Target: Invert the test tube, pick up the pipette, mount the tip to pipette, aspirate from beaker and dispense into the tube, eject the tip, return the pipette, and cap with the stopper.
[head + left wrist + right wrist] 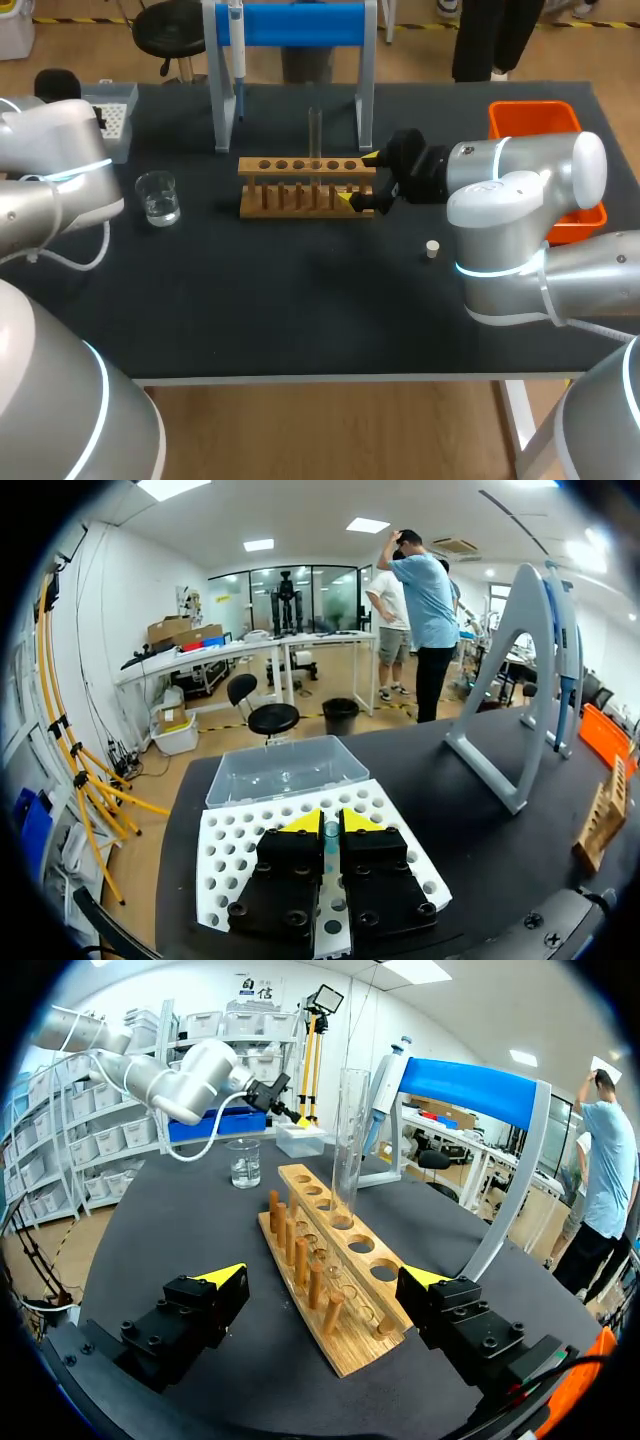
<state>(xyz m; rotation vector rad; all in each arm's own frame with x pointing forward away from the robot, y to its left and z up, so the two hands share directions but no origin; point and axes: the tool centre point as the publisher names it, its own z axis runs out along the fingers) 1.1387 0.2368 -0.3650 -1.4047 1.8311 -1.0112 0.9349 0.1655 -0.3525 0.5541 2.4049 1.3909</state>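
Note:
A clear test tube (315, 132) stands upright in the wooden rack (308, 186). My right gripper (324, 1282) is open, with one finger on each side of the rack's (335, 1260) near end, the tube (350, 1135) ahead of it. My left gripper (323, 823) hangs over the white tip box (250, 855), shut on a small bluish pipette tip (331, 848). The pipette (236, 40) hangs on the blue-topped stand (300, 25). A glass beaker (158, 197) with water sits left of the rack. The small stopper (432, 249) lies right of the rack, near the front.
An orange bin (533, 118) sits at the back right, behind my right arm. The tip box (118, 118) has a clear lid (285, 770) beyond it, at the back left corner. The stand's grey legs (222, 110) rise just behind the rack.

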